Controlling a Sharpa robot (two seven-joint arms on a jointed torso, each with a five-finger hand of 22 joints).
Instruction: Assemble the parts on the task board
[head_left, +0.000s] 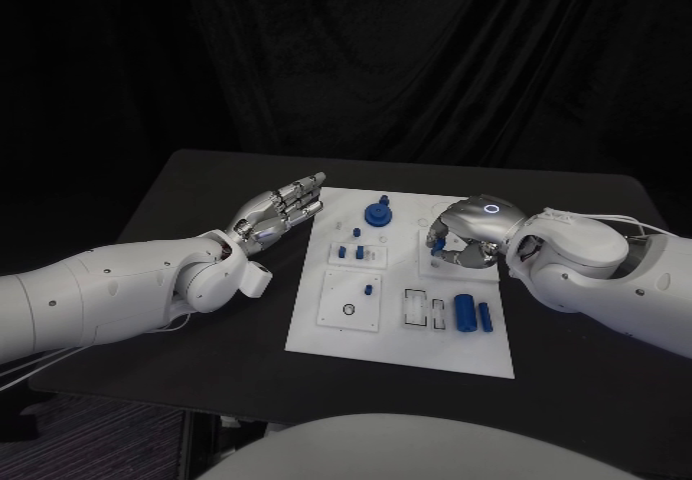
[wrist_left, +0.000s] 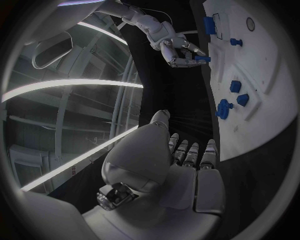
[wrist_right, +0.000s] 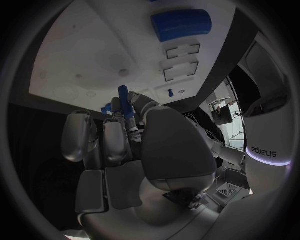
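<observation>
While a blue peg (wrist_right: 124, 95) is pinched by the right hand (head_left: 469, 240) above the board (head_left: 325, 335), insertion is judged pending; the left hand (head_left: 278, 212) is held open.

The task board (head_left: 325, 335) looks like smooth matt white plastic, the blue parts (head_left: 464, 311) slightly glossy (plastic too), both hands (head_left: 281, 212) shiny silver metal, the table (head_left: 199, 335) matt black.

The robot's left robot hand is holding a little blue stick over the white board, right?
Not quite: the right robot hand holds the little blue stick over the white board, as the right wrist view shows. The left robot hand holds nothing, fingers apart, beside the board.
</observation>
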